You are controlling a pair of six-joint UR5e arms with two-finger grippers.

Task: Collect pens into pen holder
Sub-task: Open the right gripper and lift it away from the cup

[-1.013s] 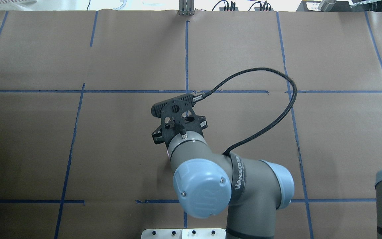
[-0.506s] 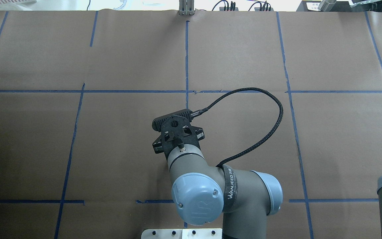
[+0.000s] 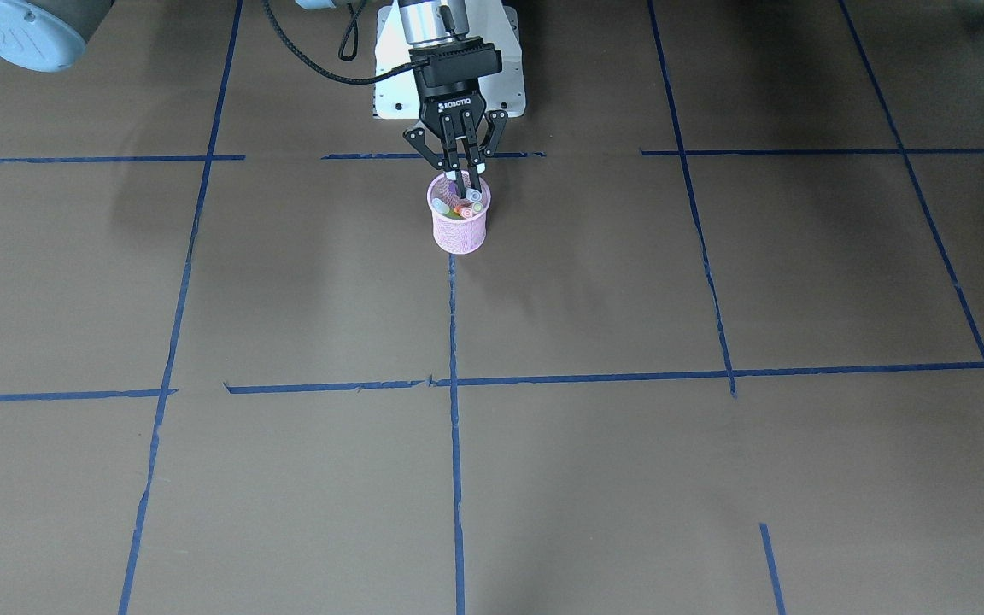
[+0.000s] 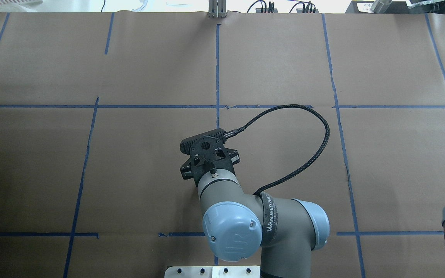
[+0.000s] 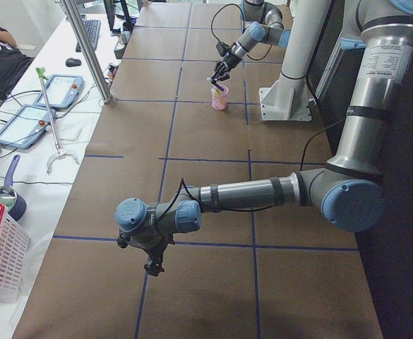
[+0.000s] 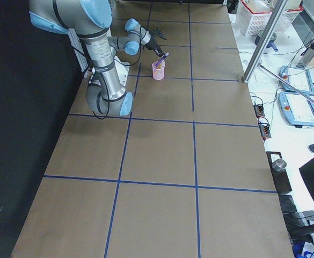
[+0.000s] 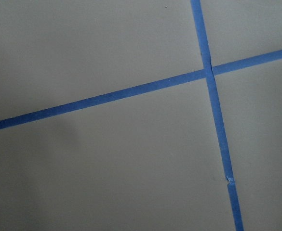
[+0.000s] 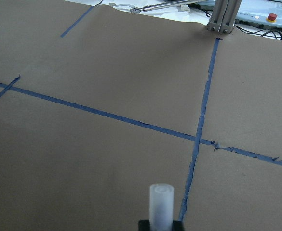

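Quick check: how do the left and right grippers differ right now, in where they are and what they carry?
The right gripper is at the rim of the pen holder. The left gripper hangs over bare table, far from it. The right gripper is shut on the purple pen. The left gripper shows no pen, and its wrist view holds only tape lines. Both point down at the table.

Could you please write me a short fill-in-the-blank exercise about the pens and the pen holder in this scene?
1. The purple pen is gripped by the fingers of the robot's ___ arm.
2. The wire-mesh pen holder is coloured ___.
3. Besides the orange pen, the pen holder also holds a bright ___ one.

Missing words: right; pink; green
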